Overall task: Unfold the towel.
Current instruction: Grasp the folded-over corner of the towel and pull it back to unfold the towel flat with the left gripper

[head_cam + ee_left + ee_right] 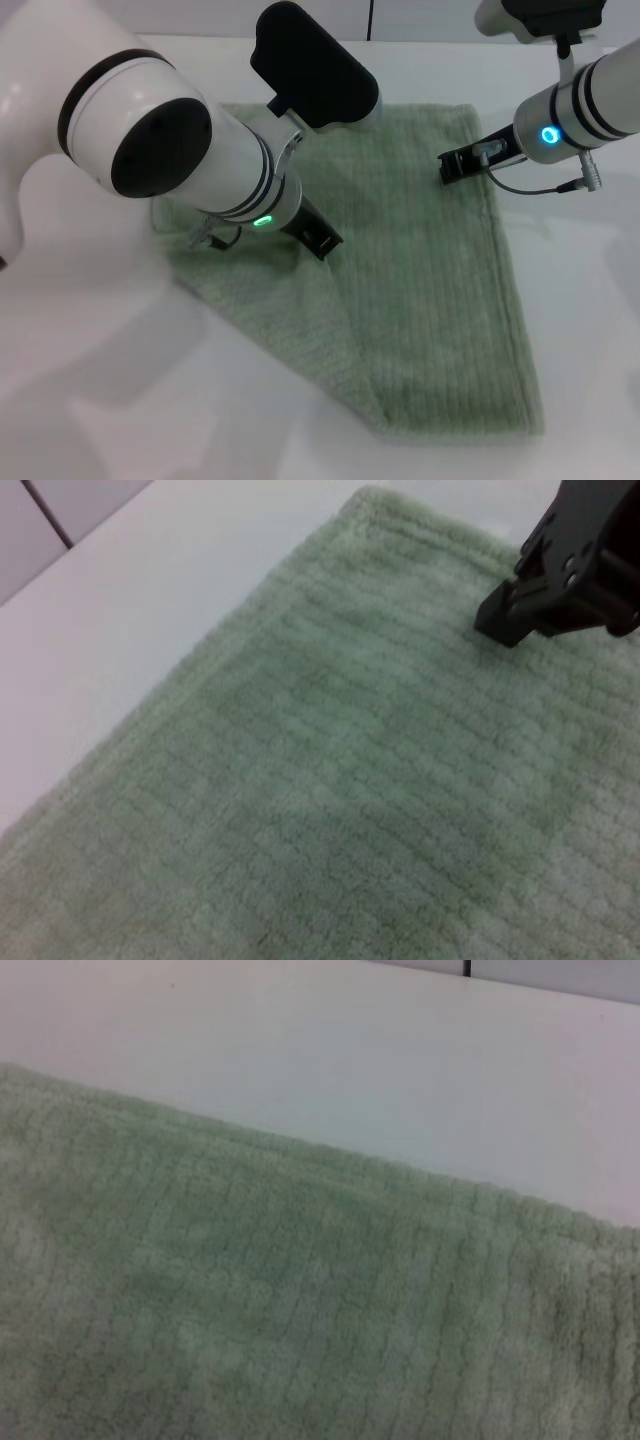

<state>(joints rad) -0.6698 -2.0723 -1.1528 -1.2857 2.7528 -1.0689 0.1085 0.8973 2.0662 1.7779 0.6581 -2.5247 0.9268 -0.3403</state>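
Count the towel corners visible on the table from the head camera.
2 clear corners of the towel: the far right one beside the right tool, and the near right one at the table's front. The left side is folded over, and the left tool and arm may hide others.

**Sage-green ribbed towel on white**

The towel (430,290) is sage green with fine ribbed lines. The table (100,400) is white. Both arms are white with black bands and glowing rings: green on the left, blue on the right.

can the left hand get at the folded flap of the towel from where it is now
Probably yes. The left hand is low over the towel right beside the diagonal fold, nothing lies between them, and the right hand sits well clear.
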